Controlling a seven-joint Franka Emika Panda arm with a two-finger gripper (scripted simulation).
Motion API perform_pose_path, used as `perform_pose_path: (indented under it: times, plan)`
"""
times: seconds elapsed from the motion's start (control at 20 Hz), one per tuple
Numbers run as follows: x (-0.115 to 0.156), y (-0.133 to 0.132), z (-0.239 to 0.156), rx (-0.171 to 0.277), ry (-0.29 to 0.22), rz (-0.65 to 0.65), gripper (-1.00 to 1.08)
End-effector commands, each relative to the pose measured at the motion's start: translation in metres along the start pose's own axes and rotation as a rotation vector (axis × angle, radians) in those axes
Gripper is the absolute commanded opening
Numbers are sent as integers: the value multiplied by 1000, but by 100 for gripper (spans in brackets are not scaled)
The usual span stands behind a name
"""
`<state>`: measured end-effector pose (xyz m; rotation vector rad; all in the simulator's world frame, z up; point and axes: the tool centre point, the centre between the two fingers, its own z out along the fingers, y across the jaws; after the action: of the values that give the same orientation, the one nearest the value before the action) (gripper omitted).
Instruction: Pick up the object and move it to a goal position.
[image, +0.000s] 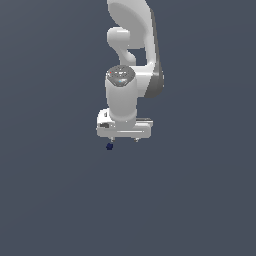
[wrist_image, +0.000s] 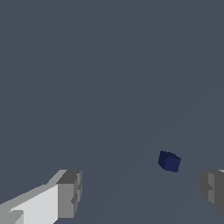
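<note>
The object is a tiny dark navy-blue cube (image: 109, 146) on the flat grey surface, just below the white gripper's (image: 124, 139) finger on the exterior view's left. In the wrist view the cube (wrist_image: 169, 161) lies ahead of the gap between the two grey fingertips (wrist_image: 70, 194), nearer one of them. The gripper (wrist_image: 142, 192) is open with its jaws wide apart and nothing between them. It does not touch the cube.
The white Panda arm (image: 131, 45) rises behind the gripper toward the top of the exterior view. A plain dark grey surface (image: 60, 200) fills everything else in both views.
</note>
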<state>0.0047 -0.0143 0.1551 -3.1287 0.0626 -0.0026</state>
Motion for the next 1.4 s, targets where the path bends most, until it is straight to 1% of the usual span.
perform_pose_path:
  times: [0.0,0.15,0.45,0.75,1.05,1.35]
  plan:
    - [0,0,0,0,0,0,100]
    - [1,2,-3,-1,6,-3,100]
    - [9,10,-19,-5,37,-26,100]
    - [8,12,-18,-5,37,-24,100]
    - [1,26,5,-4,30,25,100]
    - [-19,55,48,-5,15,125,100]
